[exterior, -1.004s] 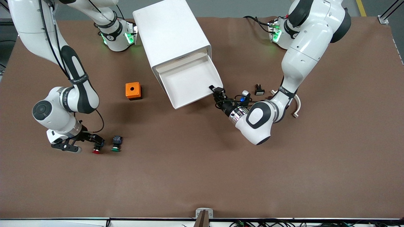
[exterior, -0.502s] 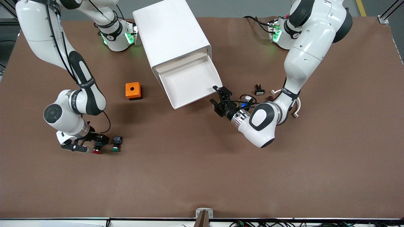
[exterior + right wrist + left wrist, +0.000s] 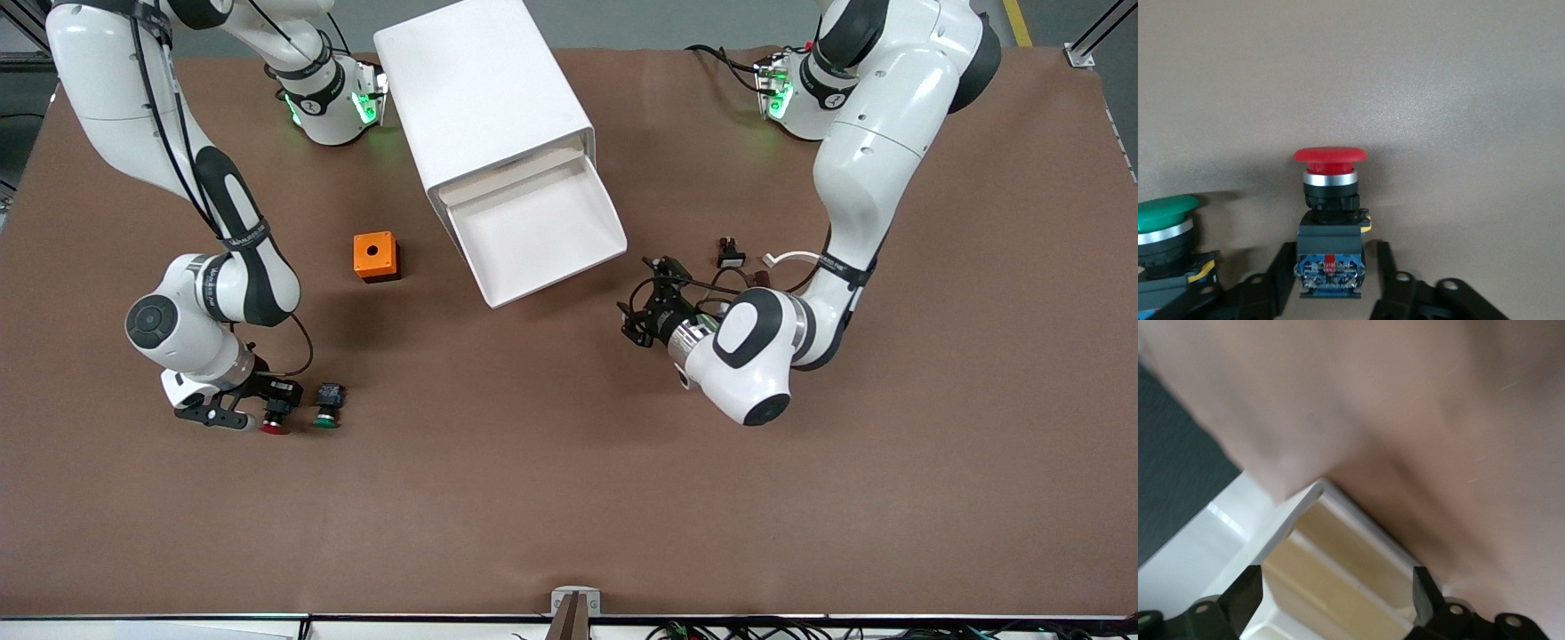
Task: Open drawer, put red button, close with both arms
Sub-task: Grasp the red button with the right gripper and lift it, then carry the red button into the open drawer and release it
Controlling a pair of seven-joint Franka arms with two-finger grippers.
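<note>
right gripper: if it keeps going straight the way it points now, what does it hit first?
The red button. In the right wrist view its blue rear block sits between the open fingers of the right gripper, cap pointing away, so it probably meets that block first. The green button lies beside it, off that line.

Both arms (image 3: 858,151) are glossy white with black joint bands, thin black cables, green lights at their bases, and black two-finger grippers (image 3: 642,298).
</note>
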